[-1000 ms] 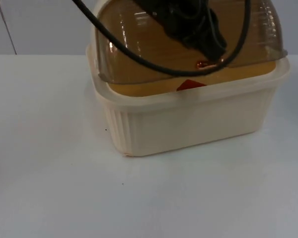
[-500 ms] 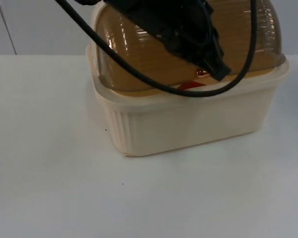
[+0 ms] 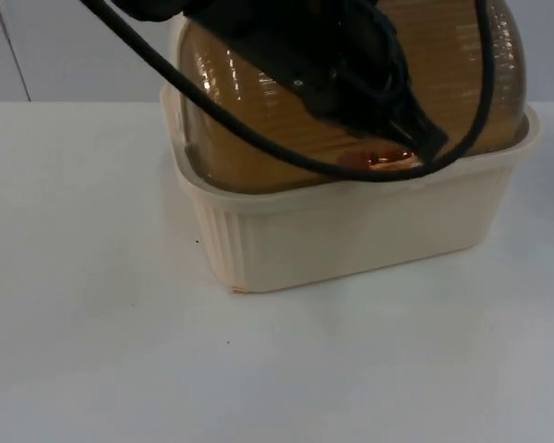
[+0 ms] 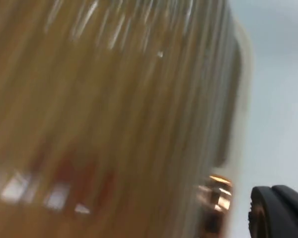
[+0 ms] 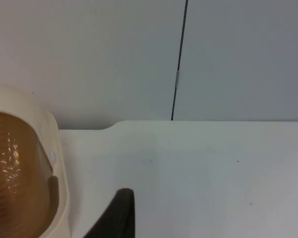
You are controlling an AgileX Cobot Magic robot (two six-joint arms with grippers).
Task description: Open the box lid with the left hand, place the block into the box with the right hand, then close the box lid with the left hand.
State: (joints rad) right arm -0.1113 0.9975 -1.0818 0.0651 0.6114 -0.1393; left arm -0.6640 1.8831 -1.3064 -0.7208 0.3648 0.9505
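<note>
One gripper of mine, the left gripper (image 3: 415, 138), sits at the front edge of the amber lid (image 3: 258, 120); I cannot tell its opening. Lid lies shut on one cream box (image 3: 351, 231) on the table (image 3: 92, 351).

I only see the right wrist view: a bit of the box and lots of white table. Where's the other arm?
Observer: While your right gripper waits beside the box, the left gripper is at the front edge of the amber lid, by a shiny copper knob.
Operator: Is the lid shut?
Observer: In the top view its front edge sits down inside the box's rim, so it looks shut.
Operator: Is the block in there?
Observer: The left wrist view shows a blurred reddish shape through the lid. I can't tell for sure that it's the block.
</note>
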